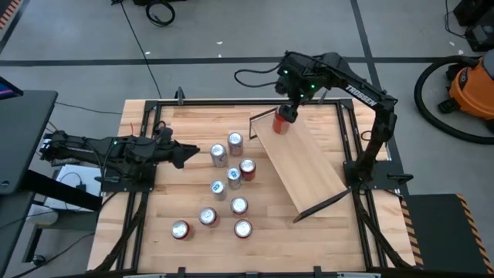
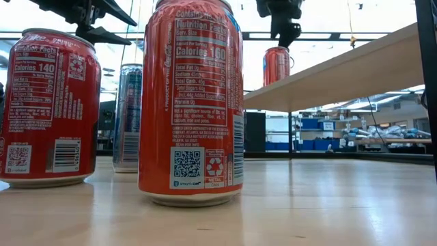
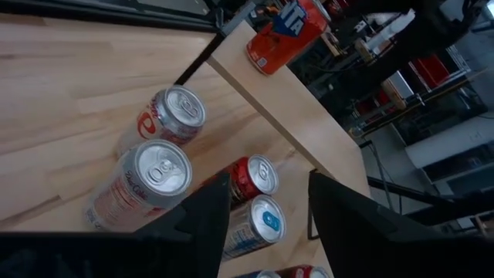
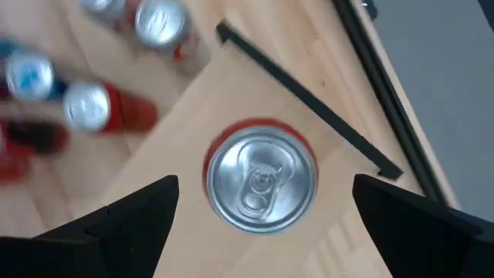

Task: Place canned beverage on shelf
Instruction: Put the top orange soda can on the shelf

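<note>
Red can stood upright on the shelf's upper end.

Nearest, the left gripper (image 3: 262,224) is held spread, empty, over loose cans (image 1: 218,188); farther, the red can (image 4: 261,174) on the shelf (image 1: 302,166) is seen under the right gripper's (image 4: 262,205) parted fingers.

ten cans (image 1: 234,174), one shelf (image 1: 302,162) and two arms (image 1: 351,89).

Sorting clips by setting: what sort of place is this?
Probably a robotics lab or workshop: a bare concrete floor with trailing cables, an orange shop vacuum, and shelving with blue bins behind the table.
</note>
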